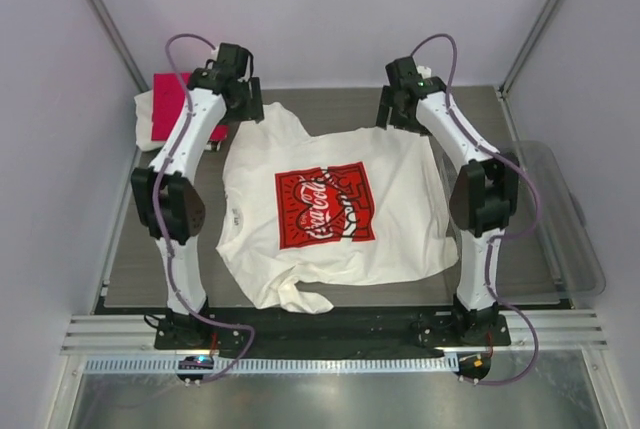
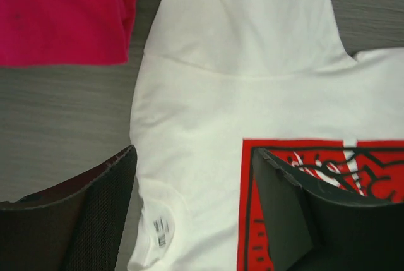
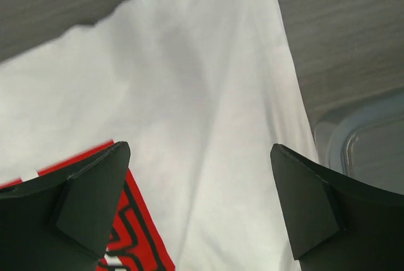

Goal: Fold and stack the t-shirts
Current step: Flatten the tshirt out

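A white t-shirt with a red square Coca-Cola print [image 1: 330,209] lies spread flat, print up, in the middle of the table. A folded crimson-pink t-shirt [image 1: 170,104] rests on another white t-shirt [image 1: 143,109] at the back left. My left gripper [image 1: 240,104] hovers open over the spread shirt's far left sleeve. In the left wrist view the shirt [image 2: 240,81] and its neck label [image 2: 161,230] show between the open gripper [image 2: 196,189] fingers, with nothing held. My right gripper [image 1: 400,109] hangs open above the far right corner. The shirt's edge lies below the right gripper [image 3: 201,182].
A clear plastic tub [image 1: 570,219] stands along the right side, its rim [image 3: 366,144] close to the shirt's edge. The pink shirt [image 2: 63,12] lies just left of the left gripper. Walls enclose the table on three sides.
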